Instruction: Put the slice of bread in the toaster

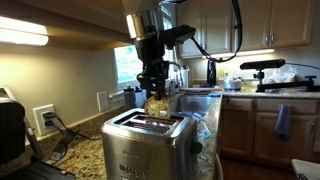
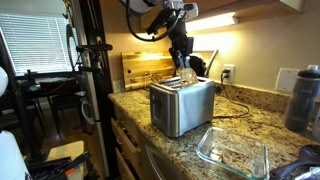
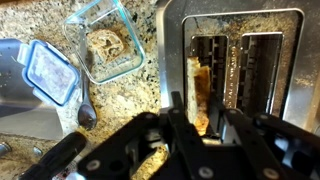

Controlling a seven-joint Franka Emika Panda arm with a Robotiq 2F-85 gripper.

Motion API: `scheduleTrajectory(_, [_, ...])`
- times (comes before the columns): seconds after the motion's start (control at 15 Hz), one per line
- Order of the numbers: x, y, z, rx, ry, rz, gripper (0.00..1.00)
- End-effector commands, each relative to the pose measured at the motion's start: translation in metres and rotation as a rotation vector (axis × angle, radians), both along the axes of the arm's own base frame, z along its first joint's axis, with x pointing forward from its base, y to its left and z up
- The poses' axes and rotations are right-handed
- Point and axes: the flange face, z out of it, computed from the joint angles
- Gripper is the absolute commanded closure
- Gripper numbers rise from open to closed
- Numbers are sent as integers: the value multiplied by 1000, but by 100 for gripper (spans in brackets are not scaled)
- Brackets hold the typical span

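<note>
The brushed steel toaster (image 1: 145, 150) (image 2: 180, 105) (image 3: 290, 60) stands on the granite counter with two long top slots. The slice of bread (image 1: 157, 106) (image 2: 187, 77) (image 3: 202, 85), tan and golden-brown, stands upright with its lower part inside one slot; in the wrist view that is the left slot. My gripper (image 1: 155, 95) (image 2: 185, 68) (image 3: 195, 120) hangs straight above that slot. Its fingers sit narrowly against both faces of the slice's upper edge. The other slot is empty.
A glass container (image 3: 105, 45) with food, a blue lid (image 3: 48, 72) and a spoon (image 3: 87, 112) lie on the counter beside the toaster. The glass container (image 2: 232, 152) sits near the counter edge, a dark bottle (image 2: 303, 98) stands further along, and a wooden board (image 2: 145, 68) leans behind.
</note>
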Motion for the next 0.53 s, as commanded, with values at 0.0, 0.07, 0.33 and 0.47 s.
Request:
scheduleTrajectory(0.0, [3, -3, 4, 11, 13, -6, 37])
scheduleTrajectory(0.07, [3, -4, 4, 11, 12, -7, 31])
scheduleTrajectory(0.33, [3, -4, 4, 10, 10, -11, 5])
scheduleTrajectory(0.47, [2, -4, 4, 10, 11, -12, 0])
